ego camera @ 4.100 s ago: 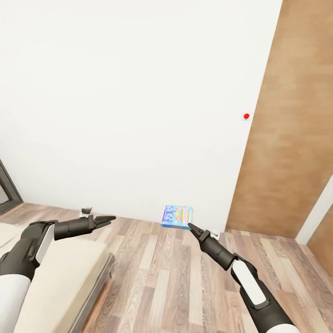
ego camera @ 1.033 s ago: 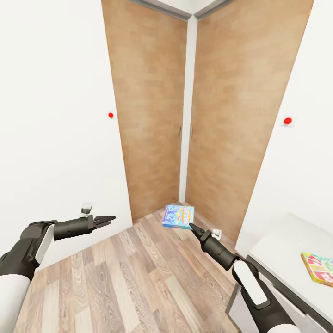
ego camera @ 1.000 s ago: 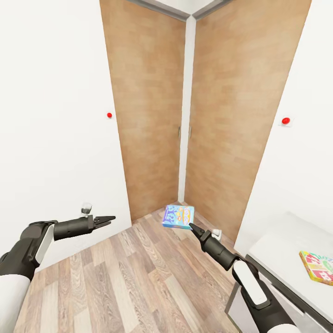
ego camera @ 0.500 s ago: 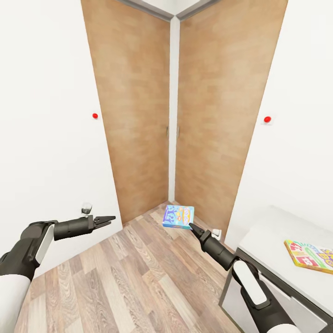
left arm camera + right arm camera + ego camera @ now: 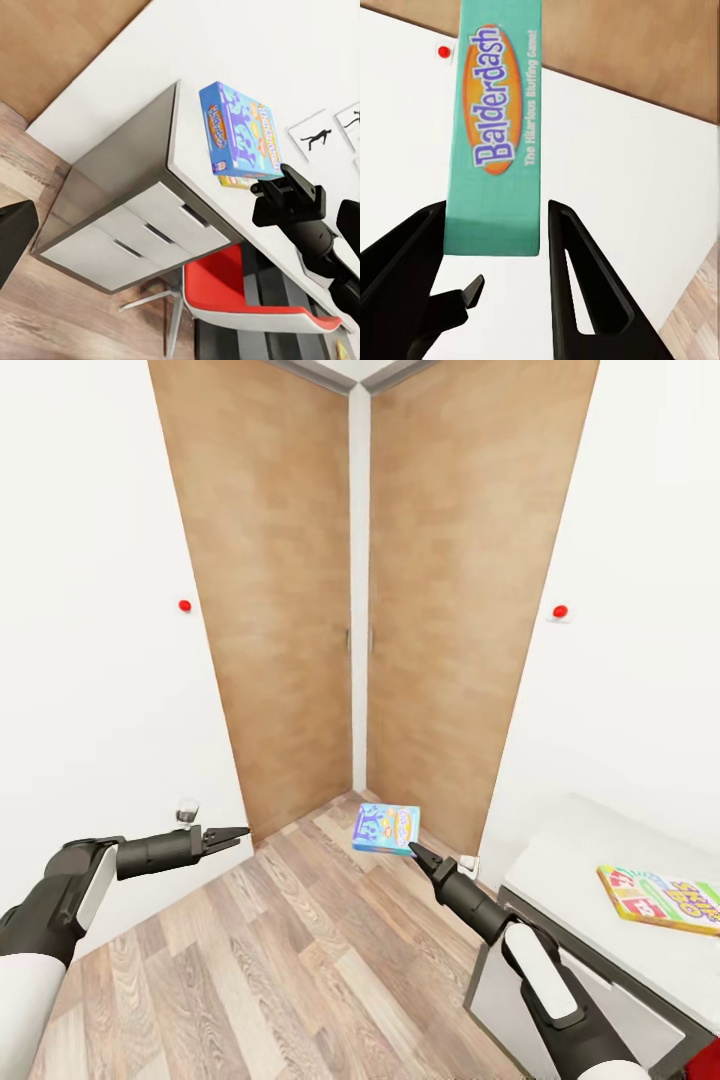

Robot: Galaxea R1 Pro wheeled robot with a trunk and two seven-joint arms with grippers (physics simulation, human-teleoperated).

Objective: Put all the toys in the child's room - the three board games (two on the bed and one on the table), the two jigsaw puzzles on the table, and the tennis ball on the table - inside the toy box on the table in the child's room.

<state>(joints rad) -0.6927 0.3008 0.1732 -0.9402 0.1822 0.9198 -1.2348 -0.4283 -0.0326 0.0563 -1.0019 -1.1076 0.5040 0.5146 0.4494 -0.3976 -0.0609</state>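
My right gripper (image 5: 411,848) clamps 1 blue board game (image 5: 386,829); 1 SKIP-BO game (image 5: 662,898) lies on the table (image 5: 560,870) beside it; my left gripper (image 5: 238,832) is empty, wide open.

Bright, even, shadowless simulator lighting with no visible lamp. The white walls (image 5: 90,660) look nearly blown out and flat. The wooden doors (image 5: 290,610) and plank floor (image 5: 300,960) are sharp. Vertical lines lean outward toward the head view's edges, a wide-angle stretch. A soft shadow sits under the desk top (image 5: 150,161). No glare or motion blur.
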